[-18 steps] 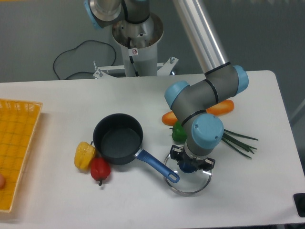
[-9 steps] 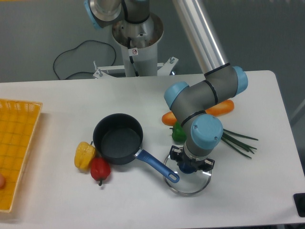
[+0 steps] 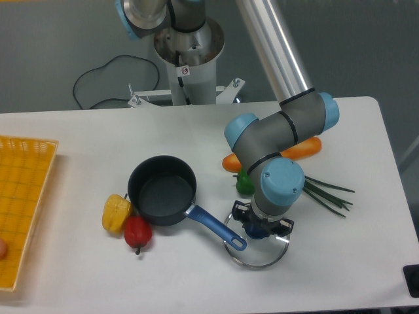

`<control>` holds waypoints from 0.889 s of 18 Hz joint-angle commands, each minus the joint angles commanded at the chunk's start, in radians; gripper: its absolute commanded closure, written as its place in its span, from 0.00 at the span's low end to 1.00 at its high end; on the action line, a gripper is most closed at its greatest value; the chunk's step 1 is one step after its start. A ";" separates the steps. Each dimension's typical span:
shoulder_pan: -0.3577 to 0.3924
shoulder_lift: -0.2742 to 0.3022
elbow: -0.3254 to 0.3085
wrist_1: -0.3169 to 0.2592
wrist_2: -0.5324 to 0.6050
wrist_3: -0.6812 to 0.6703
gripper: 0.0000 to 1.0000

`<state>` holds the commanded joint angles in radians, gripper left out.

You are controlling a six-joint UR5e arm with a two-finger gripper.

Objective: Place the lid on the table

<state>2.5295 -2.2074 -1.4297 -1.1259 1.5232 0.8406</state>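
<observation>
arm bent low, tool down – fingers hidden

Jaws hidden under the wrist

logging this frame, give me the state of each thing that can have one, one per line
lid: off the pot, low over or on the table, contact unclear
gripper: on the lid's knob, open or shut cannot be told
pot: uncovered, upright, looks empty
red pepper: lying against the pot
yellow pepper: lying beside the pot
carrot: lying flat, partly hidden by the arm
yellow tray: flat at the table's left edge
</observation>
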 joint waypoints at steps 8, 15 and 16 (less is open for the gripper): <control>0.000 -0.003 0.000 0.000 0.002 -0.002 0.43; -0.002 -0.003 0.000 0.000 0.000 -0.002 0.40; 0.000 -0.003 0.000 0.000 0.000 -0.002 0.39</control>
<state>2.5295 -2.2105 -1.4297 -1.1259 1.5232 0.8391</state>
